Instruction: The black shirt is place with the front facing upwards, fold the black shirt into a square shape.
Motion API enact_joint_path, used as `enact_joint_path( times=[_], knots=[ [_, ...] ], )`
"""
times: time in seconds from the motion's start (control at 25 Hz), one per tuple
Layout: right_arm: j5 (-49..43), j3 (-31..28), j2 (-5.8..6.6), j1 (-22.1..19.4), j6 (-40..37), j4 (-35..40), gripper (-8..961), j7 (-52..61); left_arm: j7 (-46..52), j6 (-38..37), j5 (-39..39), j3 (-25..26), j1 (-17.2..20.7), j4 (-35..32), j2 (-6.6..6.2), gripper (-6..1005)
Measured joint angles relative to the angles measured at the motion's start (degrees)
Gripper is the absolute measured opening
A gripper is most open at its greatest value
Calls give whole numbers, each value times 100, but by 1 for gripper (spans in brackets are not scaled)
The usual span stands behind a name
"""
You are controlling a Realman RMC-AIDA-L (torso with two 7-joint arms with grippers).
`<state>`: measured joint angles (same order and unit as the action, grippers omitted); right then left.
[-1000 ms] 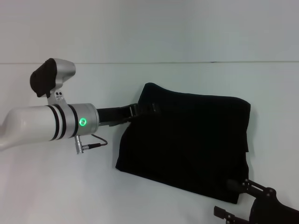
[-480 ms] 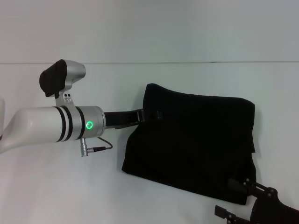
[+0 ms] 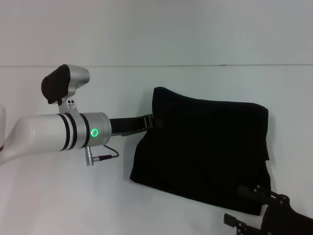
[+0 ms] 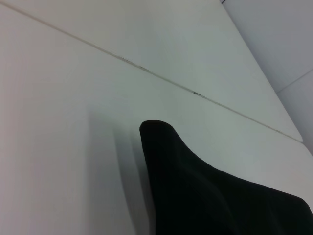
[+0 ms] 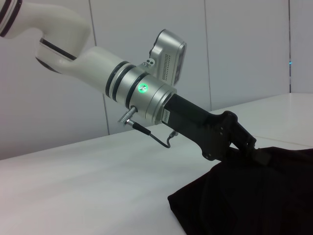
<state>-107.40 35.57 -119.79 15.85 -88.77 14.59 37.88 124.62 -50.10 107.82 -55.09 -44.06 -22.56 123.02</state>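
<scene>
The black shirt (image 3: 205, 147) lies folded into a rough rectangle on the white table (image 3: 63, 196), with no print showing. My left gripper (image 3: 157, 120) is closing on the shirt's upper left edge, which is lifted into a small peak; the right wrist view shows the same closing of the left gripper (image 5: 257, 152) on the black shirt (image 5: 254, 200). In the left wrist view only the raised fold of the black shirt (image 4: 195, 191) shows. My right gripper (image 3: 234, 205) stands open at the shirt's near right corner, its upper finger (image 3: 243, 190) over the cloth's edge.
The table's far edge (image 3: 146, 66) meets a plain pale wall. A grey cable (image 3: 105, 155) hangs from the left wrist just above the table. Bare table surface lies left of the shirt and in front of it.
The left arm has moved to the right with its gripper closing on the shirt's edge, and the whole shirt has slid a little rightward. The right gripper has barely moved.
</scene>
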Motion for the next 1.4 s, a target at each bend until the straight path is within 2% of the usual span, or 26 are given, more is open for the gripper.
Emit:
enact_joint_path(
  times=[0.2, 0.44, 1.0, 1.4],
  knots=[
    [13, -173, 0, 5, 3, 0, 790, 0, -27, 7, -38, 152, 17, -2, 18, 91],
    [17, -399, 0, 43, 28, 6, 789, 0, -295, 11, -395, 685, 186, 39, 93, 70],
    [18, -582, 9, 257, 65, 18, 791, 0, -1290, -144, -2216, 1577, 1124, 612, 130, 128],
    [18, -587, -7, 311, 123, 18, 790, 0, -1492, -645, -2769, 1589, 1210, 1235, 162, 169]
  ],
)
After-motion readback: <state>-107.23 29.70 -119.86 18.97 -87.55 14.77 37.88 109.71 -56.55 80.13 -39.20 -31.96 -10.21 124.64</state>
